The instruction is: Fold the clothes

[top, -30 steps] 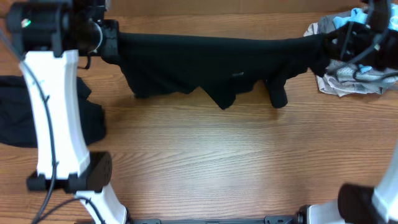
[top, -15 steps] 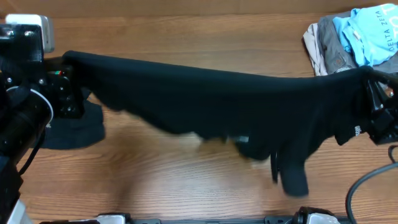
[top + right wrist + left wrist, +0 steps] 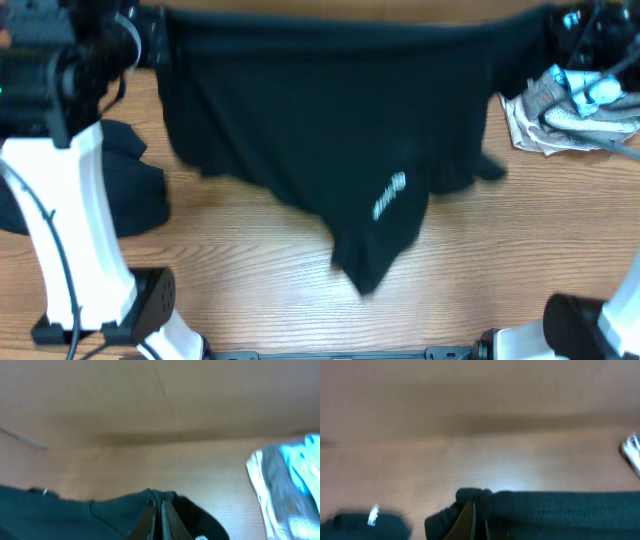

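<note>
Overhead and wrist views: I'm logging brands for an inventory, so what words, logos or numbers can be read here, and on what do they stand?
Nothing can be read in these views.
Black shirt, white print: too blurred to read.
Pale-blue garment: no lettering legible.
Dark cloth, white tag: blurred, unreadable.

The wooden bench (image 3: 250, 270) carried a crumpled black garment (image 3: 140, 195) at its left and a pale heap of clothes (image 3: 560, 120) far right.
</note>
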`<state>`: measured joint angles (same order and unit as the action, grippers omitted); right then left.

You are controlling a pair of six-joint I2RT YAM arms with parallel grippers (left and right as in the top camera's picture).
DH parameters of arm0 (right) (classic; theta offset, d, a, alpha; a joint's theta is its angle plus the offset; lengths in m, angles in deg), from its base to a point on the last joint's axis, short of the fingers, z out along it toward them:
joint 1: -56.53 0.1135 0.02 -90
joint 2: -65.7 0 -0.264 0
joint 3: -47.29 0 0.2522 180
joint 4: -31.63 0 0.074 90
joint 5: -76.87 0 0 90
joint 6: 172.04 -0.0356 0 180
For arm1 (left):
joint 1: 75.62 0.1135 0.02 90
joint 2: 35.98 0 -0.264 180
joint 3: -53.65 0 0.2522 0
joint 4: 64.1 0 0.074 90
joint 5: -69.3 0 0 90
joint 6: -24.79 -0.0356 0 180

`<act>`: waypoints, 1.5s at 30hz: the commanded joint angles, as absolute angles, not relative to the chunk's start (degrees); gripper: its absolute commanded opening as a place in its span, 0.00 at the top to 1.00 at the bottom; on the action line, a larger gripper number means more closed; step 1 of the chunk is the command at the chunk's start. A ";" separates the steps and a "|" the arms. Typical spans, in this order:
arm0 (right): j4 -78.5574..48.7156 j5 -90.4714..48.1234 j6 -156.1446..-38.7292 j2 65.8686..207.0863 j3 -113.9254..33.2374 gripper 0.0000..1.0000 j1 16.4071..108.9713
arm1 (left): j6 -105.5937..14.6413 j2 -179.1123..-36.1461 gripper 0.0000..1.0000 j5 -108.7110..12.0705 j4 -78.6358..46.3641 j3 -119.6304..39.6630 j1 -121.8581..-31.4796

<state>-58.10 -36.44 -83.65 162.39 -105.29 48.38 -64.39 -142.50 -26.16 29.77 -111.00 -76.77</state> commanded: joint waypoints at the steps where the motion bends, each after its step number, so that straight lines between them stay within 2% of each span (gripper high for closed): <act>1: -48.29 -38.12 -87.62 165.30 -105.66 0.96 47.88 | -65.18 -146.74 0.96 -24.67 20.27 -110.95 -75.87; 2: -42.01 -40.29 -89.35 165.49 -105.69 0.96 47.88 | -64.33 -146.98 0.96 -25.11 15.50 -110.98 -75.63; 5: -36.15 -40.20 -90.20 164.99 -106.60 0.96 47.88 | -64.37 -146.37 0.96 -25.22 11.66 -111.22 -75.63; 12: -34.69 -38.69 -89.44 166.10 -107.50 0.96 47.88 | -64.66 -146.06 0.96 -24.76 9.47 -111.46 -75.15; 16: -40.99 -38.89 -88.69 169.27 -107.39 0.96 47.92 | -65.07 -147.64 0.96 -24.78 12.99 -111.37 -75.17; 21: -51.80 -39.39 -83.89 174.89 -107.06 0.96 49.50 | -65.01 -152.14 0.96 -25.41 25.03 -111.32 -75.35; 25: -58.78 -39.35 -81.53 179.63 -107.06 0.96 50.96 | -64.94 -156.95 0.92 -25.74 34.47 -111.32 -75.76; 28: -62.32 -39.37 -81.55 182.91 -107.06 0.96 51.55 | -64.81 -162.13 0.96 -26.73 40.68 -111.32 -75.76; 35: -68.70 -39.30 -81.53 183.70 -107.06 0.96 51.97 | -64.39 -167.33 0.96 -29.11 46.41 -111.32 -75.76; 45: -78.97 -37.77 -81.50 183.57 -107.06 0.96 51.97 | -62.40 -167.05 0.96 -29.79 46.47 -111.32 -76.85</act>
<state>-77.38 -39.48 -82.01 185.12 -106.28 51.79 -63.72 -167.99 -28.95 46.32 -110.73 -76.29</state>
